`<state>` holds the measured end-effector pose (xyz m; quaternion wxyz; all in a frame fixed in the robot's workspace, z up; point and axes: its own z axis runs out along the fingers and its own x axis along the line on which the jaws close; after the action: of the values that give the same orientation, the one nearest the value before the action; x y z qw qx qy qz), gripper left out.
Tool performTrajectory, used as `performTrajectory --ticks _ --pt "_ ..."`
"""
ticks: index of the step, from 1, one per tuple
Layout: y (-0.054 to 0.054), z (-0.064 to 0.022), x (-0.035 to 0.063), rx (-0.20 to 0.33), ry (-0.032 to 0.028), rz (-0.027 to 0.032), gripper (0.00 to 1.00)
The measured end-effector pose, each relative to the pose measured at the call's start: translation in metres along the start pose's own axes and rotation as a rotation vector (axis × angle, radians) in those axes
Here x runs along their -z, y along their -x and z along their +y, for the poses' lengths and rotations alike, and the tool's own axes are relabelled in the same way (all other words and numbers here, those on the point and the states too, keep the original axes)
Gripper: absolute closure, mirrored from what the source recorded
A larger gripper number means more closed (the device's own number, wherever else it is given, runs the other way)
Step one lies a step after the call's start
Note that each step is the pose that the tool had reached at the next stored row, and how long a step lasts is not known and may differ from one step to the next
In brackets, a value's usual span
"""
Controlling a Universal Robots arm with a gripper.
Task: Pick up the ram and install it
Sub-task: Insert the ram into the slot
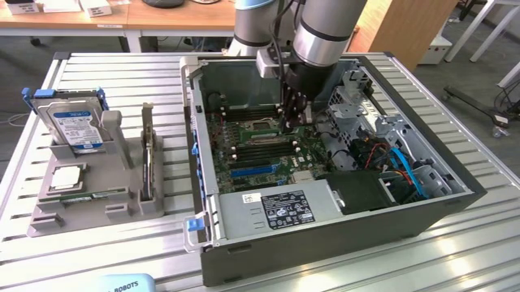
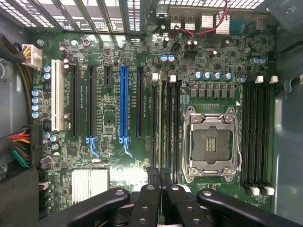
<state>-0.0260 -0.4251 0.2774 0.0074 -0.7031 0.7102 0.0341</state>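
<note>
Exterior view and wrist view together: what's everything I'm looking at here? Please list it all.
table: one, silvery slats, under everything
computer case: one, dark grey, open, exterior view's right
motherboard: one, green, inside the case
processor socket: one, silver, empty, on the motherboard
power supply: one, grey with white label, inside the case
holder: one, grey, exterior view's left
hard drive: one, silver in blue frame, upright in the holder
processor chip: one, silver, flat in the holder
ram: two, green, one flat in the holder, beside the processor chip, one held in the gripper
expansion card: one, dark, upright in the holder
arm: one, grey, reaching down into the case
gripper: one, black, shut, above the motherboard
</note>
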Motion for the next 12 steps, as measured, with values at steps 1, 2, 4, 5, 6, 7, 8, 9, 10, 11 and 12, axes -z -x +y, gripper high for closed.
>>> performTrajectory --ticks 1,2,4,5,6,7,8,9,10,11,12 --pt "0.0000 0.0000 -0.0009 0.000 0.0000 0.0000 0.88" --pt "-0.0001 0.0000 -0.0017 0.000 -0.0001 -0.0001 0.88" --pt "-0.0002 0.0000 -0.0030 0.000 0.0000 0.0000 0.88" --pt "-0.0002 0.0000 -0.0031 0.000 0.0000 0.0001 0.88" --pt "-0.0002 0.0000 -0.0031 0.000 0.0001 0.0002 0.88" --pt "-0.0002 0.0000 -0.0031 0.000 0.0000 0.0002 0.88" --pt "-0.0002 0.0000 -0.0031 0.000 0.0000 0.0002 0.88" --pt "-0.0002 0.0000 -0.0032 0.000 0.0000 0.0001 0.88" --pt "-0.0003 0.0000 -0.0033 0.000 0.0000 -0.0001 0.88" --pt "-0.0005 0.0000 -0.0034 0.000 -0.0002 -0.0004 0.88" --pt "-0.0011 0.0000 -0.0033 0.000 -0.0001 -0.0002 0.88"
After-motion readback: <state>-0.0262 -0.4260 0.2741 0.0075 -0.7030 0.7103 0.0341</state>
